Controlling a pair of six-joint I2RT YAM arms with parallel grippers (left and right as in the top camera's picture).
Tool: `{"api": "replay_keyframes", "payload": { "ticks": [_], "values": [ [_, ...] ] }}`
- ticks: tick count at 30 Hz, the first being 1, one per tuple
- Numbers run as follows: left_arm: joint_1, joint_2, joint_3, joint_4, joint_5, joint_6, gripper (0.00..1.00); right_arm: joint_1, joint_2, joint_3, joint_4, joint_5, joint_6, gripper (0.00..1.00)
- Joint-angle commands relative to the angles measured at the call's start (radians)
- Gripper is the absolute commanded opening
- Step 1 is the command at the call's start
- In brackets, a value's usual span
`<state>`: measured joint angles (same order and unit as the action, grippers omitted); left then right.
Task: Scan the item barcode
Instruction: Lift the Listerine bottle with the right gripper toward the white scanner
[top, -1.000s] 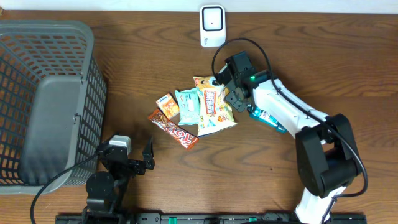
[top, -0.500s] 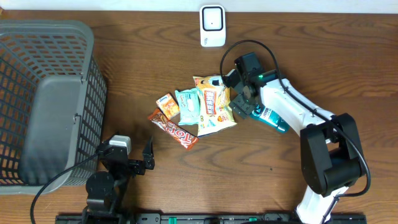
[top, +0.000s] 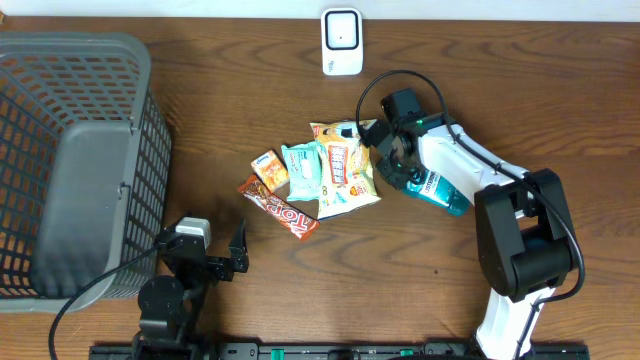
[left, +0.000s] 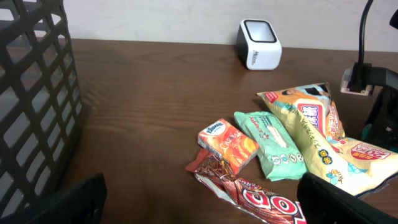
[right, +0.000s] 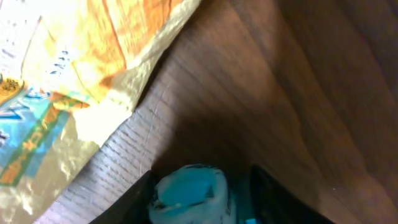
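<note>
Overhead, the teal bottle (top: 437, 189) lies on its side on the wooden table (top: 560, 80), on the robot's side of the white scanner (top: 341, 41) and to its right, well apart from it. The right gripper (top: 392, 160) is at the bottle's cap end. The right wrist view shows its dark fingers (right: 127, 202) flanking the cap, but I cannot tell whether they clamp it. The heap of snack packets (top: 330, 175) lies on the near side of the scanner, just beside the bottle. The grey mesh basket (top: 60, 60) stands far to the scanner's left. The left gripper (top: 238, 255), jaws spread wide and holding nothing, sits near the table's front edge, left of the scanner.
</note>
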<state>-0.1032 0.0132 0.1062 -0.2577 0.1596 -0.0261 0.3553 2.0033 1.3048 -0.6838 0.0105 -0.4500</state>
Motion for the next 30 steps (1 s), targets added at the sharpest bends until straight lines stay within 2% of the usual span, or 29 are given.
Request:
{"api": "replay_keyframes", "payload": {
  "ticks": [1,3,5,10,14,24,30],
  "values": [
    [-0.005,-0.003,-0.022,-0.008,0.013,-0.002,0.98,-0.001,0.032,-0.013,-0.004,0.034,-0.003,0.34],
    [-0.005,-0.003,-0.022,-0.008,0.013,-0.002,0.98,-0.001,0.031,-0.006,-0.004,0.035,0.005,0.24],
    [-0.005,-0.003,-0.022,-0.008,0.013,-0.002,0.98,0.0,0.031,0.017,-0.004,0.035,0.032,0.19],
    [-0.005,-0.003,-0.022,-0.008,0.013,-0.002,0.98,0.0,0.023,0.117,-0.059,0.027,0.069,0.18],
    [-0.005,-0.003,-0.022,-0.008,0.013,-0.002,0.98,0.0,0.003,0.201,-0.126,-0.008,0.08,0.11],
    [-0.005,-0.003,-0.022,-0.008,0.013,-0.002,0.98,0.0,-0.048,0.374,-0.251,-0.338,0.079,0.13],
    [-0.005,-0.003,-0.022,-0.008,0.013,-0.002,0.98,0.0,-0.124,0.383,-0.251,-0.361,0.079,0.13]
  ]
}}
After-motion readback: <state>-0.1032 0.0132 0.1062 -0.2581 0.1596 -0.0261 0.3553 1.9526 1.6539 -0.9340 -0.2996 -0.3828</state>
